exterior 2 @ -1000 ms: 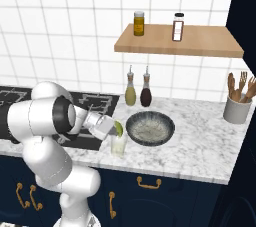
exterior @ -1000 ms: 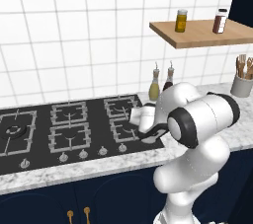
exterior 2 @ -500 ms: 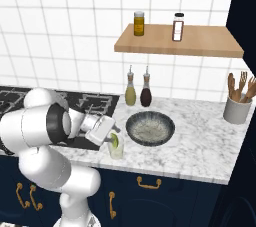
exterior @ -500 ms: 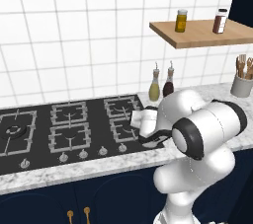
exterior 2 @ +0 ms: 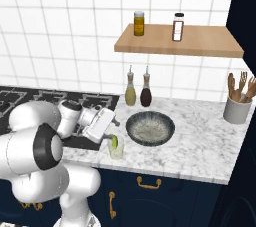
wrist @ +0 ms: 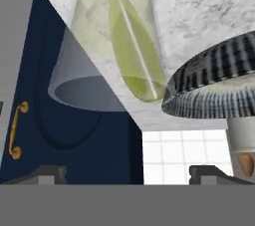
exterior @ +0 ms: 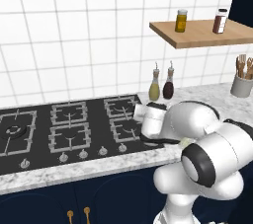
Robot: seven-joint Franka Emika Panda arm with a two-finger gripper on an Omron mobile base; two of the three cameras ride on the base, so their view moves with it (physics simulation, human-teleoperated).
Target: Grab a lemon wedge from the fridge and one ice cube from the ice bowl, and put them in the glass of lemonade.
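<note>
The glass of lemonade (exterior 2: 116, 147) stands near the marble counter's front edge, with a yellow-green lemon wedge (exterior 2: 115, 142) leaning inside it. In the hand view the glass (wrist: 94, 31) and the wedge (wrist: 134, 56) loom close. My gripper (exterior 2: 110, 134) hovers just above and left of the glass, open, with nothing between its fingertips (wrist: 47, 172). The ice bowl (exterior 2: 150, 127), dark-rimmed and speckled, sits right beside the glass; its rim (wrist: 214, 93) shows on the right in the hand view. I cannot make out an ice cube in it. The fridge is out of view.
Two oil bottles (exterior 2: 130, 91) (exterior 2: 146, 90) stand behind the bowl by the tiled wall. A utensil crock (exterior 2: 235, 110) is at the far right. A wooden shelf (exterior 2: 177, 41) with two jars hangs above. The black cooktop (exterior: 64, 124) lies to the left. Navy cabinets sit below.
The jaws have opened and let go of the lemon wedge, which now rests in the glass. The arm's elbow has swung lower and nearer the cameras.
</note>
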